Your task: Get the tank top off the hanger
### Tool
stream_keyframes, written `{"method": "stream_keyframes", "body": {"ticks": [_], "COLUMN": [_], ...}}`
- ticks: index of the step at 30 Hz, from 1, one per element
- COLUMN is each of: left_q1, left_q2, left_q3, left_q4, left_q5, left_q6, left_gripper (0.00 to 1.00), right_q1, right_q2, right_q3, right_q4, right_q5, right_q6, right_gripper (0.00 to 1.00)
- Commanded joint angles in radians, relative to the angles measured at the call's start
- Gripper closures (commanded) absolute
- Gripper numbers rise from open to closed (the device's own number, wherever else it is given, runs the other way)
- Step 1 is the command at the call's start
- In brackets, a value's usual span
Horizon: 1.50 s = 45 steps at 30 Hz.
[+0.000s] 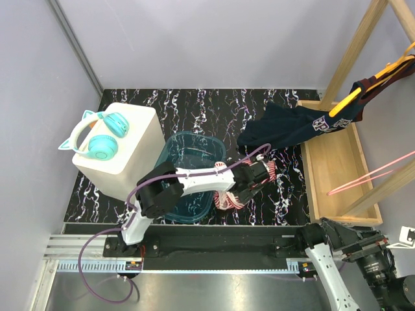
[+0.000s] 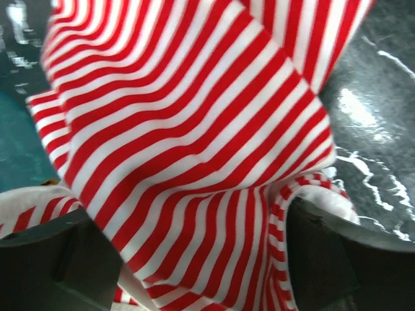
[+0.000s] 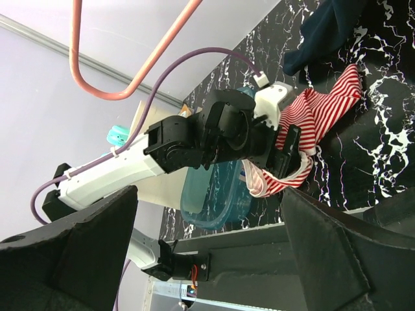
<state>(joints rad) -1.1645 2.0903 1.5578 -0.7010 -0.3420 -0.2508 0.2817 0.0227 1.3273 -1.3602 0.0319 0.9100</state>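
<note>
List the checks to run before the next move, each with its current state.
1. Striped tank top off the pink hanger: ok. It lies on the table and the hanger is bare.
2. Left gripper open: ok, its fingers stand wide apart.
3. Cloth free of those fingers: cannot tell, fabric drapes between and against them.
4. Right gripper open and empty: ok.
5. Navy garment apart from the left gripper: ok.
</note>
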Motion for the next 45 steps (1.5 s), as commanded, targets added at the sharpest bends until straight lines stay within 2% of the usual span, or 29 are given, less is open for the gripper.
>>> {"method": "stream_keyframes", "body": {"ticks": [1,3,4,6,8,9,15,19,22,26,27,29,37,42,43,45], "left_q1": [-0.009,-0.011,-0.014,-0.021,-0.043,-0.049,-0.028,0.07,0.155,0.209,0.21,0.213,0.221,0.224,0.227,0.233], "left_q2": [0.054,0.051,0.045,0.002,-0.051,-0.082,-0.398,-0.547,-0.677,-0.857,-0.91,-0.944,-0.909,-0.871,-0.869,-0.871], "left_q3": [0.016,0.024,0.039,0.054,0.077,0.081,-0.048,-0.139,-0.203,-0.301,-0.327,-0.353,-0.59,-0.712,-0.719,-0.714], "left_q4": [0.008,0.018,0.02,0.02,0.024,0.049,0.286,0.359,0.379,0.356,0.339,0.29,0.261,0.252,0.242,0.2], "left_q5": [0.216,0.277,0.294,0.333,0.336,0.404,0.65,0.716,0.646,0.361,0.221,0.081,-0.046,-0.173,-0.19,-0.23], "left_q6": [0.007,-0.004,-0.004,-0.005,-0.011,-0.013,-0.108,-0.226,-0.303,-0.306,-0.301,-0.285,-0.298,-0.332,-0.341,-0.363], "left_gripper": [0.36,0.52,0.68,0.8,0.96,0.99,1.0,1.0,1.0,1.0,1.0,1.0,1.0,1.0,0.99,0.7], "right_q1": [0.004,0.004,0.004,0.005,0.005,0.004,0.004,0.004,0.004,0.004,0.004,0.004,0.004,0.004,0.004,0.004], "right_q2": [-0.006,-0.004,-0.003,0.005,0.011,0.014,0.023,0.025,0.026,0.023,0.023,0.022,0.013,0.016,0.019,0.023], "right_q3": [0.007,0.013,0.021,0.033,0.053,0.059,0.087,0.082,0.078,0.075,0.075,0.073,0.035,0.033,0.036,0.042], "right_q4": [-0.128,-0.125,-0.126,-0.131,-0.135,-0.137,-0.14,-0.134,-0.129,-0.123,-0.125,-0.125,-0.1,-0.094,-0.096,-0.096], "right_q5": [-0.017,-0.02,-0.021,-0.02,-0.018,-0.015,-0.003,-0.006,-0.007,-0.01,-0.013,-0.01,-0.026,-0.029,-0.03,-0.03], "right_q6": [0.003,0.007,0.006,0.006,0.004,0.004,0.0,-0.002,-0.002,0.003,0.004,0.003,0.015,0.018,0.017,0.015], "right_gripper": [0.0,0.0,0.0,0.0,0.0,0.0,0.0,0.0,0.0,0.0,0.0,0.0,0.0,0.0,0.0,0.0]}}
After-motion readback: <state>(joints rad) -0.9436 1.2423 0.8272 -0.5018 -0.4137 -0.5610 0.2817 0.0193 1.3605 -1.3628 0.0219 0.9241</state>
